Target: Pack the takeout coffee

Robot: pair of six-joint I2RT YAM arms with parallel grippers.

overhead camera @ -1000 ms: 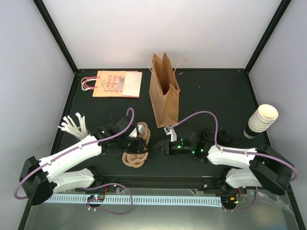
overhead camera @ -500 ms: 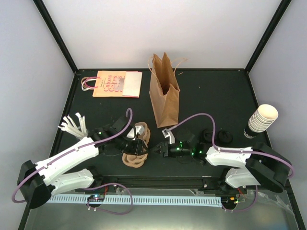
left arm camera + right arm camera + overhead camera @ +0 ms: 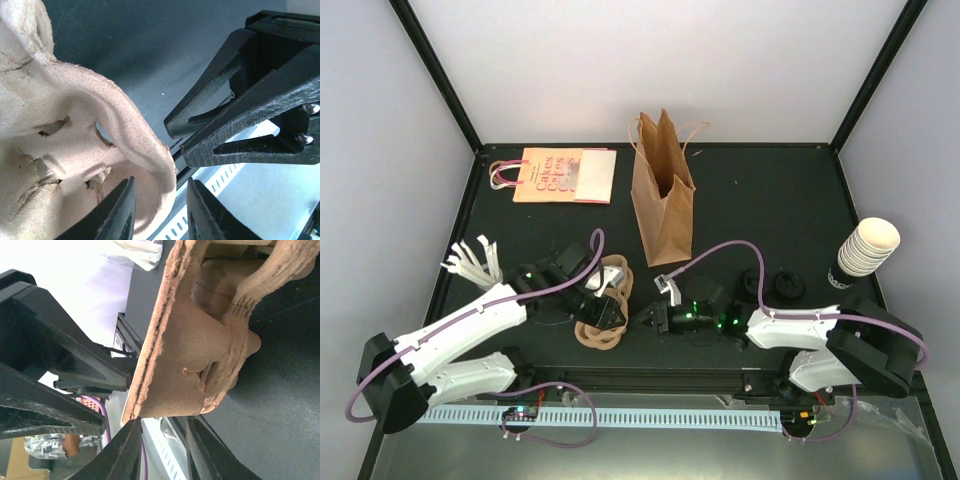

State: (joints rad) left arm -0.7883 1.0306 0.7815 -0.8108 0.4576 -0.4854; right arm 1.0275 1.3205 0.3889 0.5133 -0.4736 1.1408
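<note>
Overhead, the black tabletop [image 3: 770,190] carries an upright brown paper bag with twisted handles [image 3: 662,205], its mouth open, at the middle rear. A flat orange printed paper bag [image 3: 555,175] lies toward the rear left corner. A nested stack of lidless cream paper cups [image 3: 868,247] stands at the right edge. Near the front, brown moulded pulp cup trays [image 3: 598,335] lie between the two arms. The left end effector [image 3: 161,182] has its fingers narrowly parted with a tray's rim between them; whether they pinch it I cannot tell. The right end effector [image 3: 164,422] faces it, jaws a little apart, a tray's edge just at their tips and nothing clearly held. Two round black plastic lids [image 3: 775,283] lie behind the right arm. No view shows a cream-white, black-lidded takeout coffee cup.
</note>
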